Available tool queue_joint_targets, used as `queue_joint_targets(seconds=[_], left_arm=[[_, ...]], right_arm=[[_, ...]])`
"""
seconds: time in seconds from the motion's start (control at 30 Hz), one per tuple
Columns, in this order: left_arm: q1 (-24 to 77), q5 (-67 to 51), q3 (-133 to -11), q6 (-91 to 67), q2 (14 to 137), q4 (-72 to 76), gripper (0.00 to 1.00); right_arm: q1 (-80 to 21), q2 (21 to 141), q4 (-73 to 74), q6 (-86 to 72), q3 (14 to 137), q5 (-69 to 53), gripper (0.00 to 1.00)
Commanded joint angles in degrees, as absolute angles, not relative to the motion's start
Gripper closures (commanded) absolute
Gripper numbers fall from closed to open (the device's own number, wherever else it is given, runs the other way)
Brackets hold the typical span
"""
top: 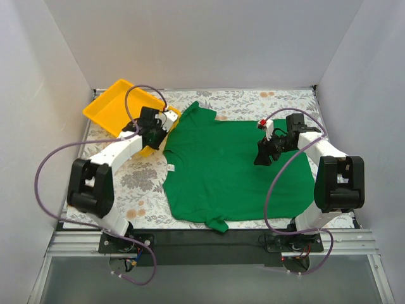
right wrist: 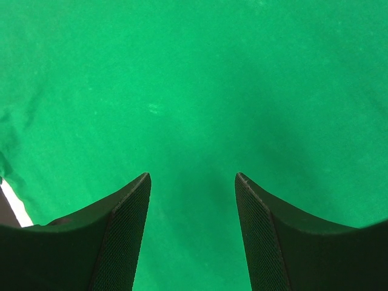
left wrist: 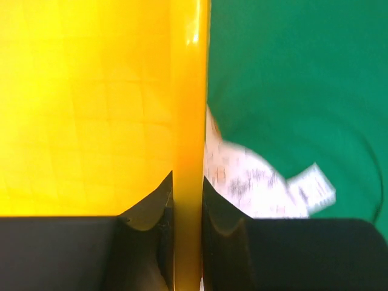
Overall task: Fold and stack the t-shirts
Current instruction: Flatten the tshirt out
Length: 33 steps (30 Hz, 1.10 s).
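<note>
The bright green t-shirt [top: 234, 168] lies spread flat on the patterned tablecloth, its collar toward the left. At the shirt's upper left corner, my left gripper [top: 155, 134] is shut on the near rim of the yellow tray [top: 117, 104]. In the left wrist view the tray rim [left wrist: 188, 121] runs straight up between the two fingertips of the left gripper [left wrist: 187, 182], with the t-shirt [left wrist: 291, 73] to the right. My right gripper [top: 262, 155] hovers open over the shirt's right half. The right wrist view shows only t-shirt [right wrist: 194, 91] fabric between the fingertips of the right gripper [right wrist: 193, 177].
The tray sits tilted at the back left corner, its corner touching the shirt's sleeve. A white label [left wrist: 312, 188] lies at the shirt's collar on the green fabric. White walls enclose the table on three sides.
</note>
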State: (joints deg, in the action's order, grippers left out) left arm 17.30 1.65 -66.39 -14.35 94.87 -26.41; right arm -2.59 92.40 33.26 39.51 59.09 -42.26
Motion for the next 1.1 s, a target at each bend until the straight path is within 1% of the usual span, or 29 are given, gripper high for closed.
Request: queue_joint_targets(seconds=[0.0, 0.1, 0.13, 0.17, 0.23, 0.27, 0.3, 0.37, 0.47, 0.5, 0.53, 0.57, 0.6, 0.63, 0.67, 0.7, 0.77, 0.83, 0.9, 0.93, 0.97, 1.0, 1.03, 1.07], left_arm=[[16.6, -3.3, -57.4, 2.7, 81.2, -21.8, 1.0], [15.6, -6.1, -52.2, 5.2, 73.7, -21.7, 1.0], [15.6, -7.6, -48.6, 5.3, 71.8, -20.6, 0.96], [15.5, -8.5, -47.2, 5.1, 70.1, -20.6, 0.88], [15.3, -8.9, -44.0, 4.5, 66.3, -20.9, 0.85], [15.3, -8.7, -43.3, 3.9, 65.3, -20.9, 0.82], [15.2, -8.3, -42.6, 3.4, 63.5, -21.1, 0.82], [15.2, -7.1, -41.3, 2.6, 62.1, -21.3, 0.78], [15.2, -7.2, -40.7, 2.3, 60.8, -22.3, 0.77], [15.1, -7.3, -40.5, 2.1, 60.4, -22.5, 0.75], [15.2, -7.0, -40.3, 1.2, 59.7, -23.5, 0.61], [15.2, -7.0, -40.3, 1.1, 59.7, -23.7, 0.6], [15.2, -6.9, -40.4, 0.4, 59.2, -24.2, 0.56], [15.2, -7.5, -40.8, -0.3, 58.3, -24.7, 0.49], [15.2, -8.2, -41.2, -1.8, 57.6, -26.1, 0.33], [15.2, -8.9, -41.7, -3.4, 56.2, -26.8, 0.26], [15.1, -10.9, -43.6, -6.1, 54.9, -28.5, 0.17], [15.2, -9.6, -44.6, -16.3, 53.9, -27.2, 0.14], [15.2, -2.8, -47.0, -27.9, 54.7, -23.1, 0.02], [15.1, -0.7, -48.3, -39.4, 57.8, -22.9, 0.02], [15.0, 2.7, -52.2, -46.1, 60.2, -24.5, 0.02], [14.9, 2.2, -54.6, -50.6, 67.0, -26.4, 0.02], [14.8, 1.8, -57.3, -59.9, 71.3, -31.3, 0.03], [14.7, 1.5, -63.2, -63.9, 75.8, -33.8, 0.07]], right_arm=[[-2.2, 90.8, 34.2, 40.8, 58.7, -44.5, 0.36], [-2.2, 90.5, 34.3, 41.0, 58.8, -45.0, 0.36], [-2.2, 90.6, 34.5, 41.1, 58.7, -45.2, 0.36], [-2.2, 90.6, 34.5, 41.2, 58.7, -45.3, 0.36], [-2.2, 90.6, 34.6, 41.2, 58.7, -45.6, 0.36], [-2.2, 90.5, 34.7, 41.3, 58.8, -45.7, 0.36], [-2.2, 90.4, 34.8, 41.4, 58.8, -45.8, 0.36], [-2.2, 90.1, 35.0, 41.5, 58.7, -46.2, 0.36], [-2.1, 89.4, 35.0, 41.4, 58.8, -46.7, 0.36], [-2.0, 89.2, 35.1, 41.5, 58.8, -46.8, 0.36], [-1.7, 88.9, 35.1, 41.5, 58.7, -46.9, 0.36], [-1.7, 88.9, 35.1, 41.5, 58.7, -47.1, 0.36], [-1.6, 88.9, 35.2, 41.5, 58.7, -47.1, 0.36], [-1.5, 88.5, 35.1, 41.6, 58.7, -47.3, 0.35], [-1.3, 88.5, 35.2, 41.6, 58.7, -47.5, 0.35], [-1.2, 88.3, 35.2, 41.7, 58.7, -47.5, 0.36], [-1.1, 88.3, 35.2, 41.7, 58.7, -47.7, 0.35], [-1.1, 88.2, 35.3, 41.8, 58.6, -47.7, 0.36], [-1.1, 88.3, 35.3, 42.0, 58.7, -47.8, 0.36], [-1.1, 88.4, 35.2, 41.9, 58.7, -47.8, 0.35], [-1.1, 88.4, 35.4, 42.0, 58.7, -47.7, 0.35], [-1.1, 88.4, 35.3, 42.0, 58.7, -47.7, 0.35], [-1.1, 88.5, 35.3, 41.9, 58.7, -47.6, 0.35], [-1.1, 88.5, 35.3, 42.0, 58.7, -47.6, 0.35]])
